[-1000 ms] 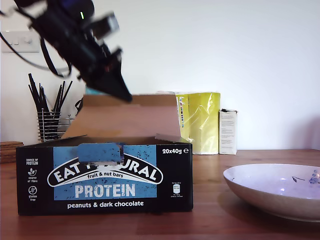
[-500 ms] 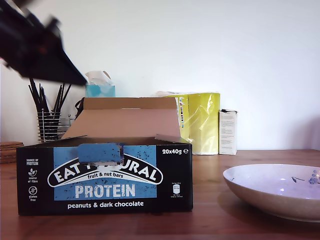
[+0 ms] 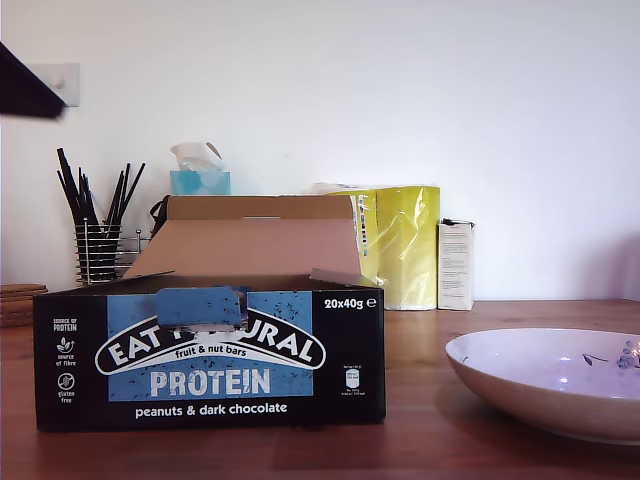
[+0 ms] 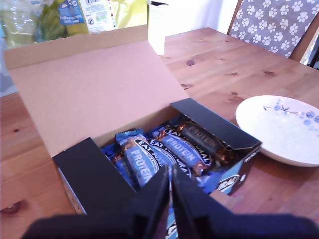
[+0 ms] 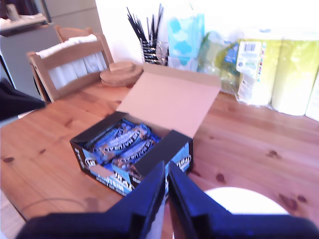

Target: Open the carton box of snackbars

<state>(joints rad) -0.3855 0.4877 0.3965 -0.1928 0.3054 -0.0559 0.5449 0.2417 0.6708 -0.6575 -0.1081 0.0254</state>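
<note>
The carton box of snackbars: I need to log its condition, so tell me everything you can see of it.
The carton box of snackbars is a wide black cardboard box with a blue front panel lettered "EAT NATURAL PROTEIN", "fruit & nut bars", "peanuts & dark chocolate" and "20x40g". It stands open on the wooden table: its plain brown lid is folded up and back, and black side flaps lie over the ends. Blue and brown wrapped bars fill the inside. Neither gripper touches it; both hover above and apart.

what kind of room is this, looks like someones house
Most likely a home dining or kitchen area: a pine table, a wooden chair beside it, and a paw-print chair cushion. The snackbar box sits open on the table.
</note>
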